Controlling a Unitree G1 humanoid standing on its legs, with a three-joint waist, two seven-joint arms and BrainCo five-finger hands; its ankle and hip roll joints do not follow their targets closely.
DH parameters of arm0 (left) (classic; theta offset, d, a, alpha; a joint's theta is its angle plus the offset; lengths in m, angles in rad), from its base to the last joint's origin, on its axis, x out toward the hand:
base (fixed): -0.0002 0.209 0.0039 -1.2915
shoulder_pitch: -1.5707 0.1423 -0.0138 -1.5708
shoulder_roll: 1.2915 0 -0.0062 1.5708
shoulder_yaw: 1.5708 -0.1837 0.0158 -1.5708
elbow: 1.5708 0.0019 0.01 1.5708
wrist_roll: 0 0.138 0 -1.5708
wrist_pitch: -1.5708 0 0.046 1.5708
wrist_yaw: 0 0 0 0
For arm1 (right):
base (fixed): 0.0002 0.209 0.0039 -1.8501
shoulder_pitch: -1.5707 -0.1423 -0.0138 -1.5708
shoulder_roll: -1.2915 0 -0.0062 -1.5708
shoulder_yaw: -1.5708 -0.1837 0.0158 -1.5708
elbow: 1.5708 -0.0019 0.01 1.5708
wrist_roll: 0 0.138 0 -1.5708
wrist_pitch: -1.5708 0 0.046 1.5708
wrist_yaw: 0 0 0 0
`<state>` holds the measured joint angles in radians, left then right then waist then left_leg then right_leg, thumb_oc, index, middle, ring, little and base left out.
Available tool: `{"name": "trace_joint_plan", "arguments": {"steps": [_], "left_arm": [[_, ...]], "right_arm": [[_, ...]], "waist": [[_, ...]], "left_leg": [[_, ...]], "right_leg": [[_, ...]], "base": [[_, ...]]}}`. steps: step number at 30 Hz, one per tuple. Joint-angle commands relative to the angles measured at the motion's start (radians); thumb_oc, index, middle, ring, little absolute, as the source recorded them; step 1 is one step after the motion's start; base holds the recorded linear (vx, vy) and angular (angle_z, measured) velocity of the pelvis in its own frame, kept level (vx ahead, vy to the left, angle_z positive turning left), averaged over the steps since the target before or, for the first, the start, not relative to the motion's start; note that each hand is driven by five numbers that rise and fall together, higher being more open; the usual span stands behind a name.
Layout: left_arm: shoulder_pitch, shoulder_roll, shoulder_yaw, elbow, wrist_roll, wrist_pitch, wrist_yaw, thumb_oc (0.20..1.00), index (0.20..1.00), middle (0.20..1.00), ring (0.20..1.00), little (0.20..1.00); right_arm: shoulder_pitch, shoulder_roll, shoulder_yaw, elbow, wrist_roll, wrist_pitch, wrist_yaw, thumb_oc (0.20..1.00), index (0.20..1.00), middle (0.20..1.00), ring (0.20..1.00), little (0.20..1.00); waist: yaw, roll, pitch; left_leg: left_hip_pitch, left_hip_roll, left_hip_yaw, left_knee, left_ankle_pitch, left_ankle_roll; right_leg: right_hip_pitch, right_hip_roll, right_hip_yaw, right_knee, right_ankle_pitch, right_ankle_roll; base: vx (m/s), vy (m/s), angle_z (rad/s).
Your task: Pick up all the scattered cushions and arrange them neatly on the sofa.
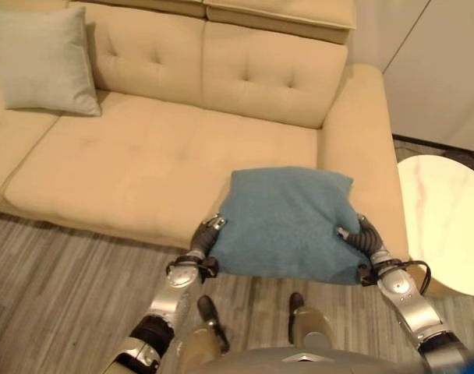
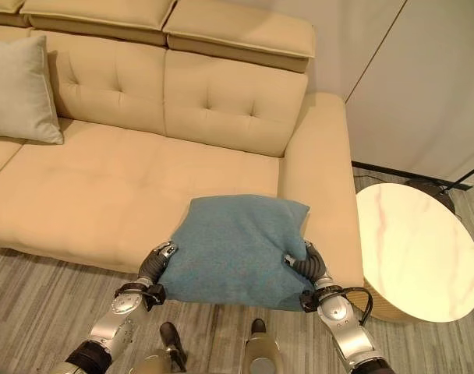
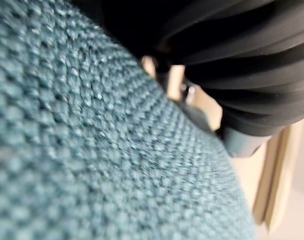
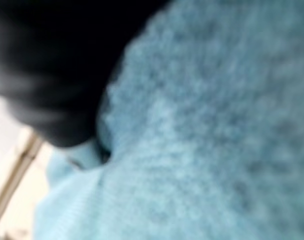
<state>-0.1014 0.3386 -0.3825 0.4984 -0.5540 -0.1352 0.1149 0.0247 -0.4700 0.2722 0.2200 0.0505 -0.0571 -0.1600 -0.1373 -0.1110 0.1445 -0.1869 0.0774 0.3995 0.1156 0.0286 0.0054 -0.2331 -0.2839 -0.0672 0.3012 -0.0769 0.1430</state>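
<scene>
The beige sofa [image 1: 143, 156] has much open seat: the wide middle cushion is bare from the near front edge to the backrest. Its right armrest [image 2: 323, 171] stands just right of the held cushion, and a round marble side table [image 2: 420, 249] sits beside that armrest, on the far right. A pale grey-green cushion [image 1: 42, 58] leans upright against the backrest at the far left, well apart from the arms. Grey wooden floor [image 1: 58, 273] runs along the near edge of the sofa.

Both arms reach forward from the near side, wrists bent inward. The left robot hand [image 1: 208, 234] presses on the left edge of the teal cushion [image 1: 288, 222], fingers curled on the fabric. The right robot hand [image 2: 303, 265] grips the right edge, with the thumb on top.

The teal cushion is between the two hands, lying tilted over the near right front edge of the seat, beside the armrest. In both wrist views its knitted fabric [image 3: 102, 150] lies close against the dark ribbed cover.
</scene>
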Motion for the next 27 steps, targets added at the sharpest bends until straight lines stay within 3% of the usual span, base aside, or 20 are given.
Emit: {"name": "trace_joint_plan", "arguments": {"steps": [1, 3, 4, 5, 6, 7, 9, 11, 14, 17, 19, 20, 21, 22, 24, 25, 26, 27], "left_arm": [[-0.064, -0.029, 0.003, -0.130, 0.058, -0.079, -0.056, 0.200, 0.200, 0.200, 0.200, 0.200], [-0.058, -0.028, 0.005, -0.130, 0.061, -0.078, -0.060, 0.200, 0.200, 0.200, 0.200, 0.200], [-0.049, -0.025, 0.011, -0.131, 0.065, -0.078, -0.059, 0.200, 0.200, 0.200, 0.200, 0.200], [-0.049, -0.025, 0.012, -0.131, 0.065, -0.078, -0.059, 0.200, 0.200, 0.200, 0.200, 0.200], [-0.041, -0.024, 0.016, -0.132, 0.065, -0.072, -0.062, 0.200, 0.200, 0.200, 0.200, 0.200], [-0.040, -0.024, 0.016, -0.132, 0.065, -0.072, -0.062, 0.200, 0.200, 0.200, 0.200, 0.200], [-0.018, -0.035, 0.026, -0.131, 0.070, -0.069, -0.071, 0.200, 0.200, 0.200, 0.200, 0.200], [-0.014, -0.045, 0.027, -0.132, 0.070, -0.071, -0.071, 0.200, 0.200, 0.200, 0.200, 0.200], [-0.027, -0.059, 0.022, -0.121, 0.083, -0.074, -0.065, 0.200, 0.200, 0.200, 0.200, 0.200], [-0.025, -0.078, 0.008, -0.108, 0.086, -0.071, -0.081, 0.200, 0.200, 0.200, 0.200, 0.200], [-0.018, -0.097, -0.004, -0.095, 0.082, -0.071, -0.087, 0.200, 0.200, 0.200, 0.200, 0.200], [-0.018, -0.097, -0.004, -0.095, 0.082, -0.071, -0.087, 0.200, 0.200, 0.200, 0.200, 0.200], [-0.018, -0.102, -0.008, -0.095, 0.075, -0.069, -0.090, 0.200, 0.200, 0.200, 0.200, 0.200], [-0.019, -0.103, -0.007, -0.097, 0.067, -0.066, -0.086, 0.200, 0.200, 0.200, 0.200, 0.200], [-0.020, -0.103, -0.003, -0.090, 0.068, -0.065, -0.083, 0.200, 0.200, 0.200, 0.200, 0.200], [-0.021, -0.109, 0.003, -0.085, 0.061, -0.063, -0.082, 0.200, 0.200, 0.200, 0.200, 0.200], [-0.025, -0.101, 0.009, -0.085, 0.073, -0.060, -0.078, 0.200, 0.200, 0.200, 0.200, 0.200], [-0.029, -0.097, 0.010, -0.090, 0.076, -0.061, -0.073, 0.200, 0.200, 0.200, 0.200, 0.200]], "right_arm": [[-0.092, 0.010, 0.015, -0.076, -0.025, -0.093, 0.012, 0.200, 0.200, 0.200, 0.200, 0.200], [-0.091, 0.010, 0.014, -0.075, -0.022, -0.094, 0.015, 0.200, 0.200, 0.200, 0.200, 0.200], [-0.094, 0.010, 0.022, -0.074, -0.016, -0.094, 0.022, 0.200, 0.200, 0.200, 0.200, 0.200], [-0.095, 0.010, 0.022, -0.074, -0.016, -0.094, 0.022, 0.200, 0.200, 0.200, 0.200, 0.200], [-0.099, 0.009, 0.027, -0.067, -0.011, -0.094, 0.028, 0.200, 0.200, 0.200, 0.200, 0.200], [-0.099, 0.009, 0.027, -0.066, -0.011, -0.094, 0.028, 0.200, 0.200, 0.200, 0.200, 0.200], [-0.095, -0.003, 0.033, -0.067, -0.010, -0.095, 0.034, 0.200, 0.200, 0.200, 0.200, 0.200], [-0.087, -0.007, 0.031, -0.063, -0.004, -0.098, 0.039, 0.200, 0.200, 0.200, 0.200, 0.200], [-0.077, -0.018, 0.026, -0.056, -0.003, -0.101, 0.041, 0.200, 0.200, 0.200, 0.200, 0.200], [-0.032, -0.036, -0.005, -0.056, -0.003, -0.105, 0.043, 0.200, 0.200, 0.200, 0.200, 0.200], [0.019, -0.053, -0.041, -0.070, 0.000, -0.107, 0.049, 0.200, 0.200, 0.200, 0.200, 0.200], [0.019, -0.053, -0.041, -0.070, 0.000, -0.107, 0.049, 0.200, 0.200, 0.200, 0.200, 0.200], [0.032, -0.058, -0.053, -0.075, 0.001, -0.108, 0.050, 0.200, 0.200, 0.200, 0.200, 0.200], [0.033, -0.068, -0.052, -0.083, 0.004, -0.106, 0.050, 0.200, 0.200, 0.200, 0.200, 0.200], [0.033, -0.072, -0.051, -0.084, 0.006, -0.106, 0.049, 0.200, 0.200, 0.200, 0.200, 0.200], [0.040, -0.071, -0.053, -0.084, 0.009, -0.106, 0.053, 0.200, 0.200, 0.200, 0.200, 0.200], [0.042, -0.077, -0.058, -0.090, 0.000, -0.102, 0.053, 0.200, 0.200, 0.200, 0.200, 0.200], [0.044, -0.077, -0.059, -0.091, 0.000, -0.101, 0.052, 0.200, 0.200, 0.200, 0.200, 0.200]], "waist": [[0.006, 0.002, 0.007], [0.004, 0.005, 0.000], [0.003, 0.006, -0.007], [0.004, 0.007, -0.009], [0.000, 0.011, -0.012], [0.000, 0.011, -0.013], [-0.016, 0.004, -0.009], [-0.027, -0.005, -0.015], [-0.047, -0.011, -0.014], [-0.064, -0.013, -0.029], [-0.090, 0.000, -0.041], [-0.091, 0.000, -0.042], [-0.102, -0.002, -0.044], [-0.108, -0.014, -0.046], [-0.103, -0.018, -0.045], [-0.103, -0.025, -0.051], [-0.096, -0.028, -0.060], [-0.091, -0.027, -0.064]], "left_leg": [[0.023, 0.036, -0.125, 0.025, -0.089, -0.058], [0.040, 0.025, -0.122, 0.000, -0.086, -0.054], [0.064, 0.007, -0.117, -0.024, -0.087, -0.048], [0.062, 0.008, -0.116, -0.027, -0.083, -0.049], [0.083, -0.009, -0.119, -0.049, -0.087, -0.042], [0.084, -0.008, -0.118, -0.050, -0.087, -0.043], [0.138, -0.055, -0.141, -0.061, -0.117, -0.024], [0.164, -0.081, -0.162, -0.069, -0.133, -0.016], [0.200, -0.116, -0.199, -0.073, -0.158, -0.007], [0.217, -0.140, -0.251, -0.043, -0.192, -0.009], [0.205, -0.117, -0.238, 0.056, -0.223, -0.049], [0.204, -0.117, -0.239, 0.057, -0.223, -0.049], [0.187, -0.085, -0.205, 0.134, -0.202, -0.072], [0.150, -0.033, -0.160, 0.262, -0.147, -0.100], [0.129, -0.006, -0.140, 0.310, -0.123, -0.105], [0.124, 0.056, -0.089, 0.272, -0.115, -0.099], [0.116, 0.075, -0.097, 0.172, -0.129, -0.095], [0.098, 0.093, -0.113, 0.116, -0.092, -0.106]], "right_leg": [[0.040, 0.025, 0.054, -0.008, 0.102, 0.063], [0.036, 0.037, 0.055, -0.015, 0.099, 0.058], [0.034, 0.069, 0.045, -0.040, 0.081, 0.049], [0.031, 0.071, 0.045, -0.043, 0.085, 0.048], [0.013, 0.115, 0.056, -0.074, 0.072, 0.043], [0.013, 0.116, 0.056, -0.074, 0.071, 0.043], [-0.004, 0.218, 0.120, -0.160, 0.078, 0.023], [-0.024, 0.271, 0.151, -0.198, 0.097, 0.013], [-0.058, 0.318, 0.149, -0.204, 0.126, 0.011], [-0.005, 0.320, 0.177, -0.220, 0.123, -0.018], [0.047, 0.301, 0.152, -0.211, 0.095, -0.044], [0.047, 0.301, 0.151, -0.211, 0.095, -0.045], [0.075, 0.289, 0.132, -0.215, 0.086, -0.055], [0.112, 0.285, 0.116, -0.217, 0.072, -0.074], [0.132, 0.285, 0.112, -0.222, 0.064, -0.085], [0.154, 0.278, 0.100, -0.228, 0.047, -0.087], [0.163, 0.261, 0.095, -0.225, 0.024, -0.077], [0.162, 0.255, 0.091, -0.223, 0.017, -0.074]], "base": [[0.12, 0.109, -0.09], [0.18, 0.134, -0.04], [0.18, 0.112, -0.08], [0.20, 0.118, -0.11], [0.08, 0.050, -0.10], [0.20, 0.103, 0.04], [0.26, 0.082, 0.03], [0.23, 0.017, -0.03], [0.22, -0.027, 0.27], [0.22, -0.098, 0.96], [0.20, -0.141, 1.14], [0.11, -0.098, 0.80], [0.14, -0.155, 1.10], [0.14, -0.158, 1.09], [0.11, -0.100, 0.62], [0.22, -0.014, 0.36], [0.23, 0.051, 0.28], [0.16, 0.077, 0.38]]}}
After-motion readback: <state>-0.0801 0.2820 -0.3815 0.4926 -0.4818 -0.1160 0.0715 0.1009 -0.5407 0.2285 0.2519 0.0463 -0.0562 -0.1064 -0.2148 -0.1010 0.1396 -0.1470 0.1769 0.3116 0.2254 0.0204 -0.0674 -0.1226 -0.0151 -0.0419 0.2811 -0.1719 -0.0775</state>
